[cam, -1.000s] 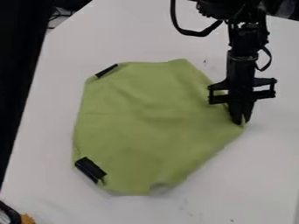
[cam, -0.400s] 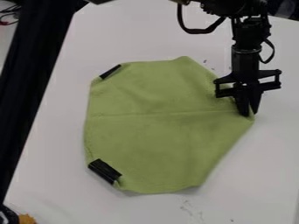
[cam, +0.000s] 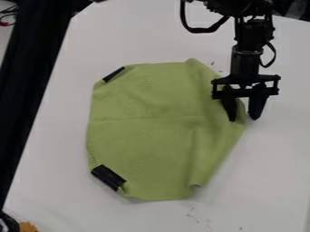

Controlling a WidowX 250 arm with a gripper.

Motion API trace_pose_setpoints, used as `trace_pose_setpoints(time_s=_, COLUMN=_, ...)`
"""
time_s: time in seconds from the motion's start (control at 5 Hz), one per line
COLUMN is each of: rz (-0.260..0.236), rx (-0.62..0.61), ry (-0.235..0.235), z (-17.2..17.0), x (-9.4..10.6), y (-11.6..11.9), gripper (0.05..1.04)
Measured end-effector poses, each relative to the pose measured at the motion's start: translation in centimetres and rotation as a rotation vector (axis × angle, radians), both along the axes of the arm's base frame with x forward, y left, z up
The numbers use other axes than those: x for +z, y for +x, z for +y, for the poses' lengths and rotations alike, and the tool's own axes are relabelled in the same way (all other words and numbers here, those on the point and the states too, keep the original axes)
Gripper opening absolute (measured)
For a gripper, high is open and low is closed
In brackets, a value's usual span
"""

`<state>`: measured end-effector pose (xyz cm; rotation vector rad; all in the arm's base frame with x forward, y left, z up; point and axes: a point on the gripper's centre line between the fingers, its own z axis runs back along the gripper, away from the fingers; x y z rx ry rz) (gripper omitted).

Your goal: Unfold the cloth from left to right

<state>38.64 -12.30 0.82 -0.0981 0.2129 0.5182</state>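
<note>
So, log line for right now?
green cloth: mostly spread, creased | gripper: open at cloth's picture-right edge | black pieces: cloth's picture-left corners

Arm (cam: 247, 56) overhead; hand (cam: 243, 119) hangs down, fingers (cam: 258, 102) parted.

Green cloth (cam: 151, 131): matt fabric, softly creased. Table (cam: 269, 167): smooth, pale, faintly scuffed.

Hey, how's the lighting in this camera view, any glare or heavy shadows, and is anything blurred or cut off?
Camera view: light is soft and even, with no harsh glare on the table; faint shadow along the lower edge of the green cloth; the black claw is so dark its details merge; the arm is cut off at the top.
</note>
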Motion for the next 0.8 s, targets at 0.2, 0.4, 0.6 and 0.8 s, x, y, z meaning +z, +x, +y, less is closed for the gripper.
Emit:
trace_pose_setpoints(time_s=0.2, rz=-0.072, rx=0.022, ry=-0.009, z=0.1, x=3.4, y=0.3, gripper=0.992)
trace_pose_setpoints(time_s=0.4, rz=-0.112, rx=0.006, ry=-0.040, z=-0.2, x=5.4, y=0.3, gripper=1.001)
trace_pose_setpoints(time_s=0.6, rz=-0.131, rx=-0.007, ry=-0.055, z=-0.3, x=6.3, y=0.4, gripper=1.001)
trace_pose_setpoints(time_s=0.8, rz=-0.136, rx=-0.023, ry=-0.055, z=-0.3, x=7.5, y=0.4, gripper=1.001)
